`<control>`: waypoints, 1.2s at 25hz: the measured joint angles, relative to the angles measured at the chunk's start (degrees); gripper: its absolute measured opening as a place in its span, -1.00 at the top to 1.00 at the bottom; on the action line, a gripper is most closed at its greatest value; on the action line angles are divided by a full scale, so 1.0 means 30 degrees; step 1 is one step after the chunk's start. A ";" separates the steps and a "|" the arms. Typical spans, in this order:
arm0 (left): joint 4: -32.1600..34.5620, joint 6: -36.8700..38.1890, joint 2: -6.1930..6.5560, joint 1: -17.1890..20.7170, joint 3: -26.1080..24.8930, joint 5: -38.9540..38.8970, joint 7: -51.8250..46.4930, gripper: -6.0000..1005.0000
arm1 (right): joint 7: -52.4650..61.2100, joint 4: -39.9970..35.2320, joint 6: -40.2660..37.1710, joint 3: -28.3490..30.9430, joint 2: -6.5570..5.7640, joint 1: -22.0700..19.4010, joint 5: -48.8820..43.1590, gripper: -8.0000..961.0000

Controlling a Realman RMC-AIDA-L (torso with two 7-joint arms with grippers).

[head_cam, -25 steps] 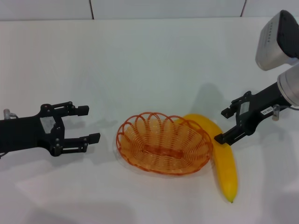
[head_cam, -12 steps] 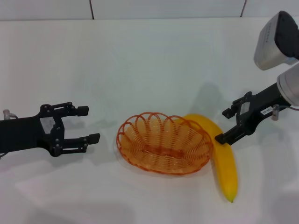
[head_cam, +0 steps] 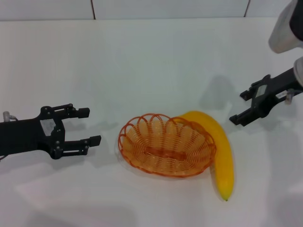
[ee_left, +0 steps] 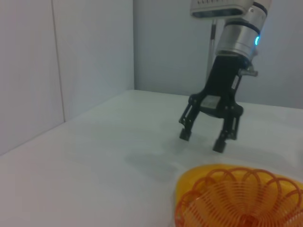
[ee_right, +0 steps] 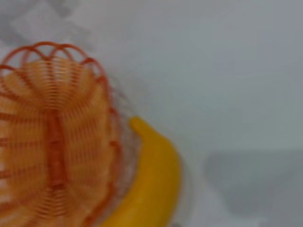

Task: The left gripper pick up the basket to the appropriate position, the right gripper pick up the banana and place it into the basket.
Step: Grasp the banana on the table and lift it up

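A: Where is room on the table (head_cam: 156, 61)?

B: Between the left gripper (head_cam: 91, 126), jaws apart, and the basket (head_cam: 165, 144) is a bare gap. The far side is bare too.

A: And on the right?

B: The banana (head_cam: 221, 151) lies against the basket's right rim, so no gap there. The right gripper (head_cam: 242, 107), jaws apart, hangs above, apart from the banana.

Light: bright, even | Shadows: soft, faint on table (head_cam: 156, 61) | Blur: right wrist view soft
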 joint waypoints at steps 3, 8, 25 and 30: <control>0.0000 -0.0001 0.0000 0.0021 -0.0001 0.0000 0.0000 -0.60 | 0.0036 -0.0418 -0.0410 0.0598 -0.0028 0.0002 -0.0144 -0.85; 0.0000 -0.0002 0.0000 0.0049 -0.0009 0.0001 0.0000 -0.60 | -0.0222 -0.1185 -0.2000 0.1033 0.0066 -0.0056 0.0944 -0.85; 0.0000 -0.0002 -0.0031 -0.0096 -0.0030 0.0001 0.0001 -0.60 | -0.0279 0.1567 -0.0821 -0.0018 0.0345 0.0534 0.1119 -0.85; 0.0000 -0.0002 -0.0032 -0.0042 -0.0030 -0.0069 0.0007 -0.60 | -0.0304 0.1717 -0.0809 -0.0045 0.0345 0.0621 0.1162 -0.85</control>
